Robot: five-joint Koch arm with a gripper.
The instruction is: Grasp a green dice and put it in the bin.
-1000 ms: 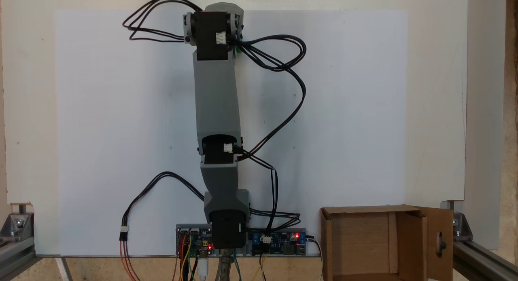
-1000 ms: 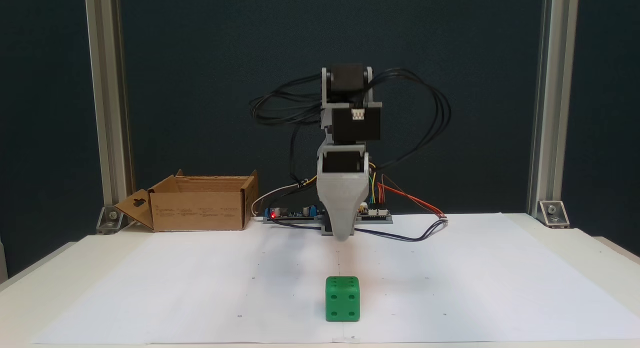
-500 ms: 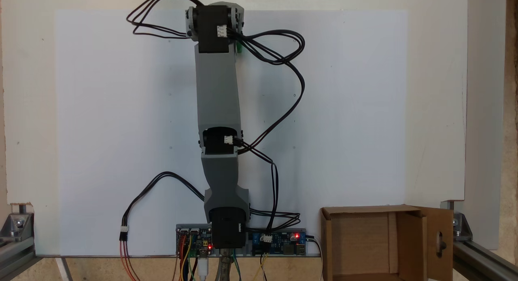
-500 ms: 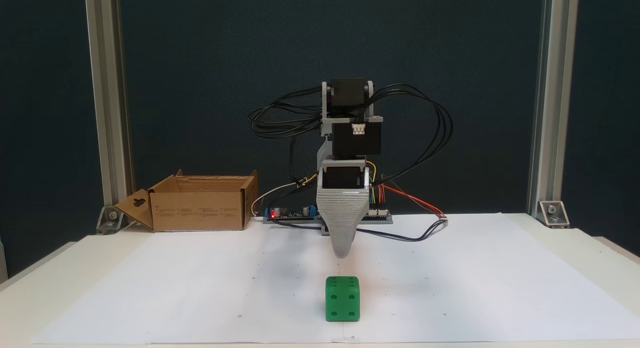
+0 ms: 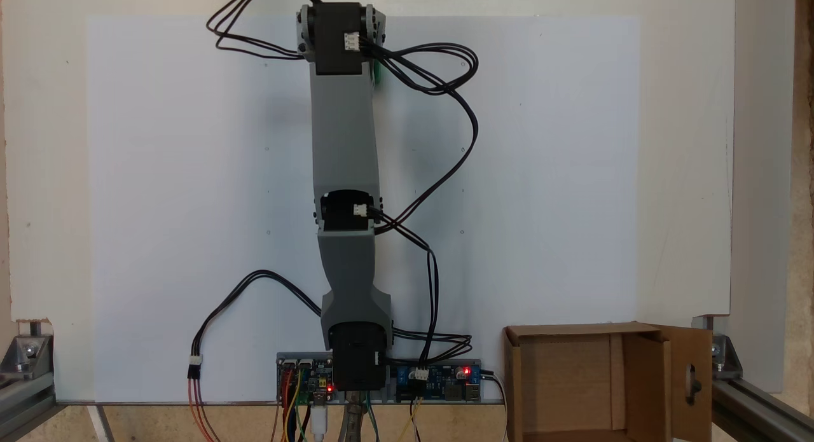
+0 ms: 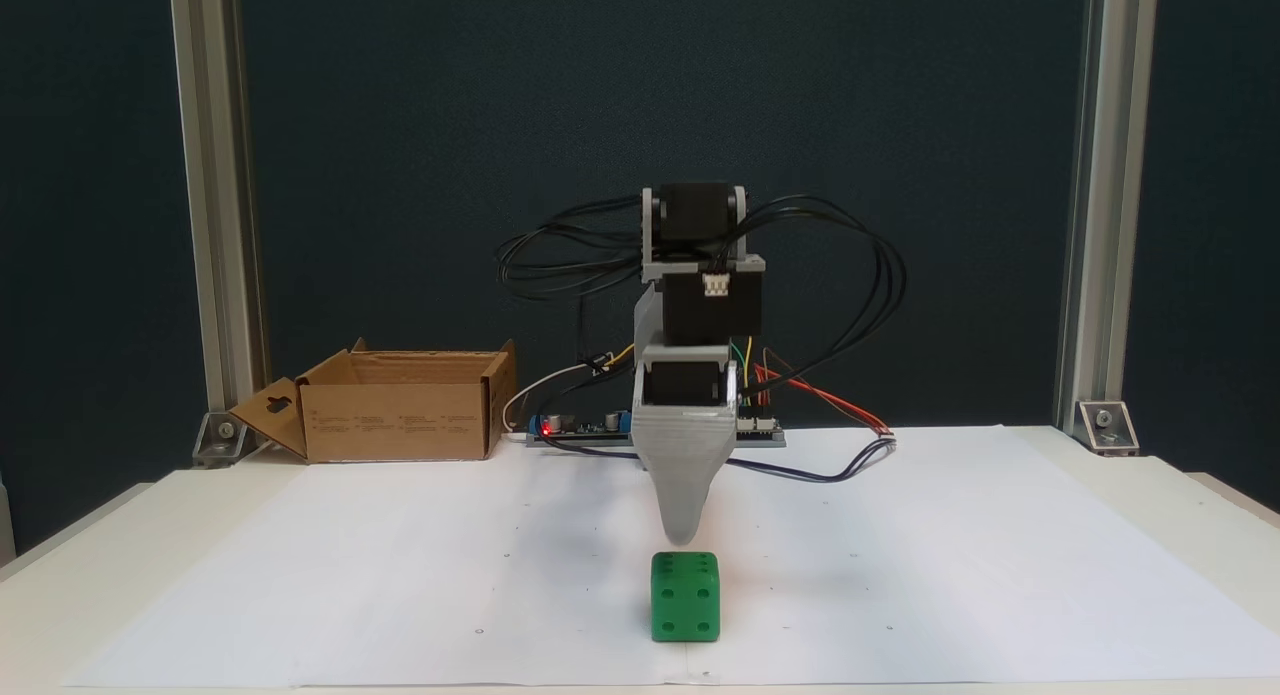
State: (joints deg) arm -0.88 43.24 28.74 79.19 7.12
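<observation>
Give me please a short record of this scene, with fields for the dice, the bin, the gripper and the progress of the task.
dice: the green dice rests on the white paper sheet, near its front edge in a fixed view; the face toward the camera shows four pips
bin: the cardboard bin stands open at the back left of the table in that view, one flap with a slot folded out; nothing can be seen in it
gripper: the gripper points down, its tip just above the dice; only one jaw shows, so open or shut cannot be told
progress: dice not yet grasped
</observation>
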